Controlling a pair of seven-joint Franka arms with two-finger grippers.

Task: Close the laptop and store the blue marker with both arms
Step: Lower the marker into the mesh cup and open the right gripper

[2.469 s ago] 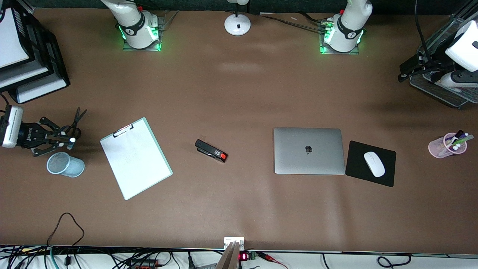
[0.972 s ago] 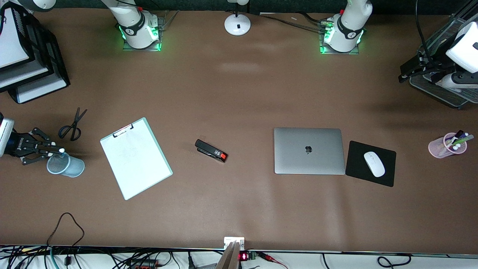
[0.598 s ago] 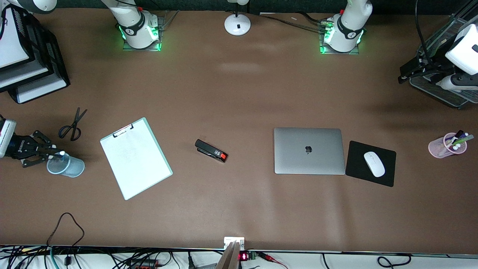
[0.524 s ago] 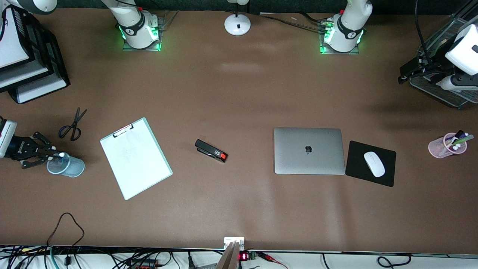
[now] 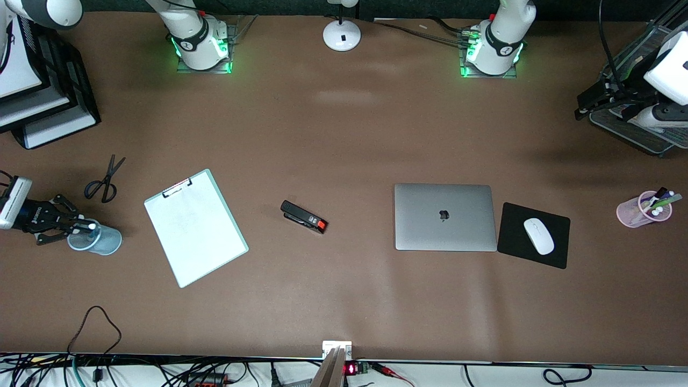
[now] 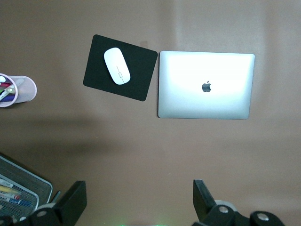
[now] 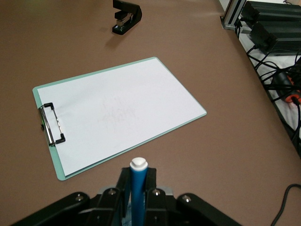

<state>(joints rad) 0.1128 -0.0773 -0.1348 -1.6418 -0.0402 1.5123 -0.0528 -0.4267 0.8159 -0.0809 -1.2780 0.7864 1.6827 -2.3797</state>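
- Brown tabletop (image 5: 344, 134), whole frame.
- Slim silver-grey laptop (image 5: 444, 217): lid down, centre-right.
- Right gripper (image 5: 80, 228), left edge: clamped on short blue marker (image 7: 138, 188), over pale blue mesh cup (image 5: 95, 237).
- Left gripper (image 6: 138, 207), upper right: fingers apart, waiting.

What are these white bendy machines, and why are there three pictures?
They are two robot arms, each with two fingers. One picture looks down from high up; the others come from cameras on the arms' wrists. On the table lie a closed laptop, a mouse on its pad, a stapler, a clipboard, scissors and two cups. The right gripper pinches a blue marker over the blue cup. The left gripper waits, open, high over the table near a wire tray.
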